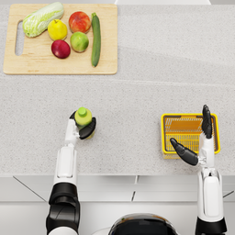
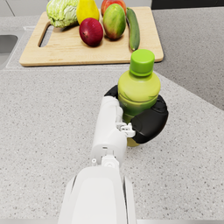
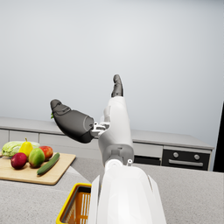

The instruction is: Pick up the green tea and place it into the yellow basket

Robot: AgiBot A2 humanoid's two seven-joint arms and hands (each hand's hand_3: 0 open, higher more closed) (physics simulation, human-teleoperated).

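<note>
The green tea (image 1: 83, 116) is a yellow-green bottle with a bright green cap (image 2: 142, 62), upright at the counter's front left. My left hand (image 1: 85, 128) grips it around the body; in the left wrist view the dark fingers (image 2: 150, 122) wrap the lower half of the bottle (image 2: 139, 89). Whether its base touches the counter is hidden. The yellow basket (image 1: 166, 133) sits at the front right. My right hand (image 1: 197, 137) hovers over the basket, fingers spread and holding nothing; the right wrist view shows this hand (image 3: 87, 116) raised above the basket's rim (image 3: 69, 204).
A wooden cutting board (image 1: 55, 66) lies at the back left with a cabbage (image 1: 42, 18), a yellow pear (image 1: 57, 30), several other fruits and a cucumber (image 1: 96, 39). The counter's front edge (image 1: 119, 174) runs just below both hands. A sink corner (image 2: 6, 43) shows beside the board.
</note>
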